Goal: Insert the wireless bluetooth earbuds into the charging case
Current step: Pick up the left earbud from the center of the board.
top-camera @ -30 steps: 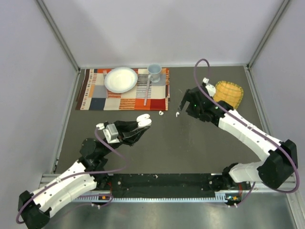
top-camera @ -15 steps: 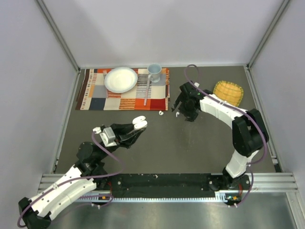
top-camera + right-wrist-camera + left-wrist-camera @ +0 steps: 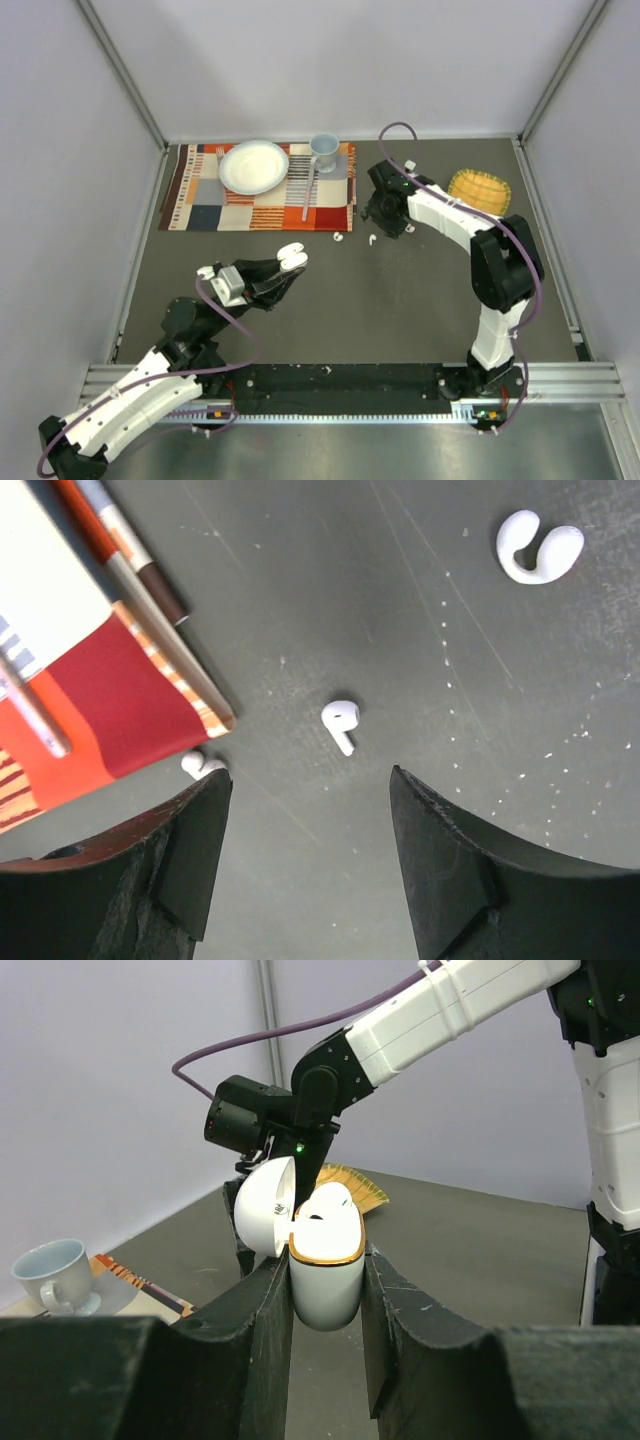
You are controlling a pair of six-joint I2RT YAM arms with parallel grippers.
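The left arm (image 3: 140, 385) reaches from its base at the near left forward toward the middle of the surface (image 3: 400, 310). Its end effector (image 3: 287, 268) is tilted upward, with both fingers pressed against the sides of the charging case (image 3: 326, 1285). The right arm (image 3: 455, 215) rises from the near right, folds sharply at the elbow and stretches leftward toward the far middle, where its end effector (image 3: 310, 815) points down at the surface with its fingers standing apart.

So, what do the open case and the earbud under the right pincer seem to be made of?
The case looks like glossy white plastic with soft reflections; its golden rim may be metal. The earbud looks like smooth white plastic, evenly bright, likely glossy.
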